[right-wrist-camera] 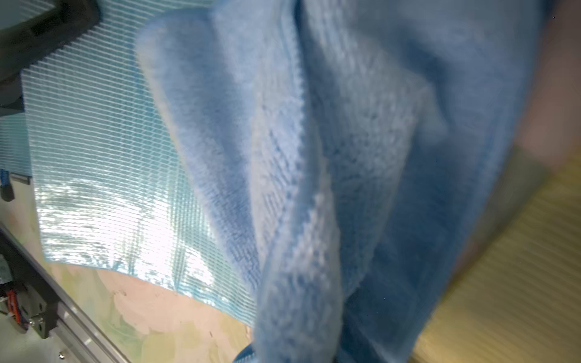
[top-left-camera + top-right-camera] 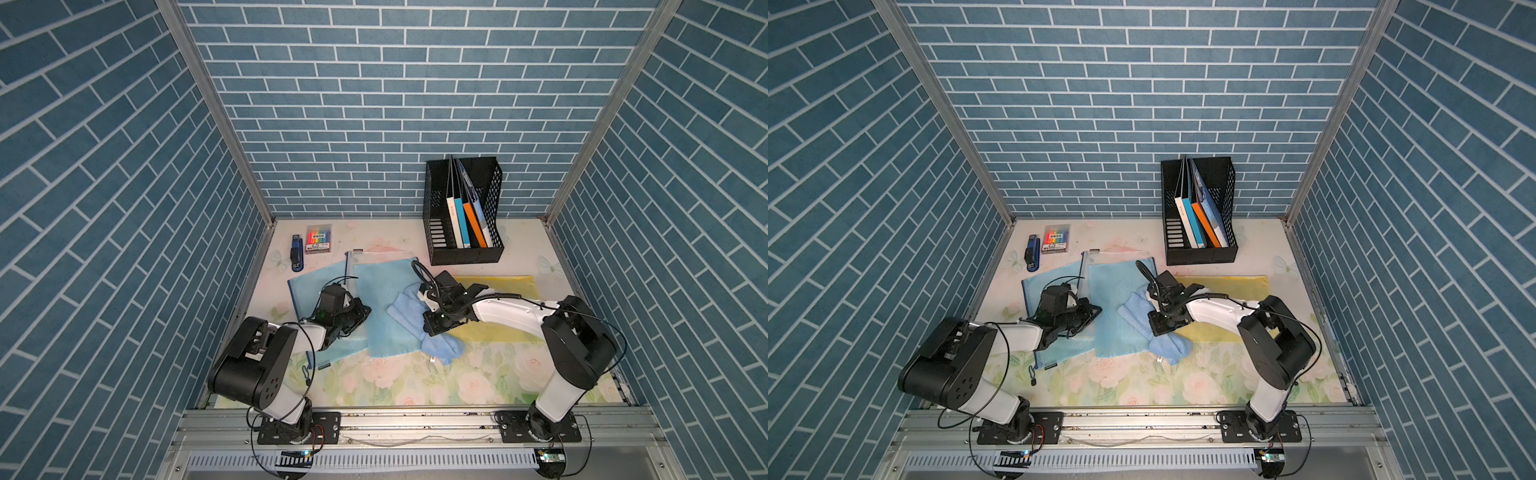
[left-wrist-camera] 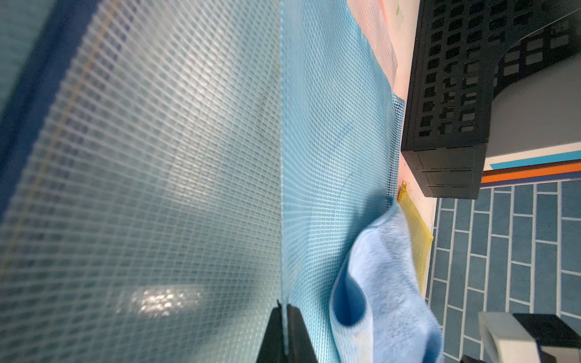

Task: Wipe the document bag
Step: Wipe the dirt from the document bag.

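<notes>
The bag (image 2: pixel 380 299) is translucent light-blue plastic reinforced with a fine grid of threads. It is glossy enough to throw white glare in the right wrist view. The cloth (image 2: pixel 405 309) is pale-blue microfibre, fluffy and matt. The yellow bag (image 2: pixel 498 284) is the same shiny, gridded plastic. The rack (image 2: pixel 494 187) is matt black perforated plastic. The table (image 2: pixel 415 382) has a smooth cover with a floral print. The rail (image 2: pixel 415 419) is bare, dull-silver metal. The walls (image 2: pixel 374 104) look matt and smooth.

Blue mesh doc bag (image 2: pixel 380 291) lying centre, cloth (image 2: pixel 404 311) atop.
</notes>
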`<state>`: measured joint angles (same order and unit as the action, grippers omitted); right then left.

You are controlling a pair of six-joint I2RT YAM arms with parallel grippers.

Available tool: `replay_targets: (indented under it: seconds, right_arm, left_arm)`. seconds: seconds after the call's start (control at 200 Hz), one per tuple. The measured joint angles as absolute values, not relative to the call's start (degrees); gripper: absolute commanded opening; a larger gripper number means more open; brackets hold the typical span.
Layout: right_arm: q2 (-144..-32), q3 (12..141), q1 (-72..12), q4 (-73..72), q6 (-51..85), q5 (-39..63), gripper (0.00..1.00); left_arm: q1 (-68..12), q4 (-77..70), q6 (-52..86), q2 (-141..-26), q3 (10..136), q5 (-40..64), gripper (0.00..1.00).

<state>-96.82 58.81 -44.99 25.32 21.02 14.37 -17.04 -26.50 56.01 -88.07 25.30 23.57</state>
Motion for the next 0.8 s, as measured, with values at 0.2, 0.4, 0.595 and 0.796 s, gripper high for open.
replay_targets:
  seconds: [0.2, 0.4, 0.595, 0.796]
  right_arm:
    - [-98.7, 60.9, -49.7, 26.8, 21.1, 12.6, 0.05]
    - [-109.4, 73.7, -56.6, 24.4, 20.1, 17.5, 0.05]
    - [-111.4, 79.1, -61.5, 20.0, 17.4, 25.6, 0.05]
    - [-111.6, 77.4, -61.7, 18.8, 16.6, 28.8, 0.06]
  left_arm:
    - [-17.0, -26.5, 56.1, -87.5, 24.5, 23.5, 0.00]
    - [-17.0, -26.9, 56.6, -86.9, 23.7, 23.1, 0.00]
    - [-16.9, -27.4, 57.3, -86.9, 23.6, 22.9, 0.00]
    - [-16.9, -28.9, 58.4, -87.2, 23.6, 23.0, 0.00]
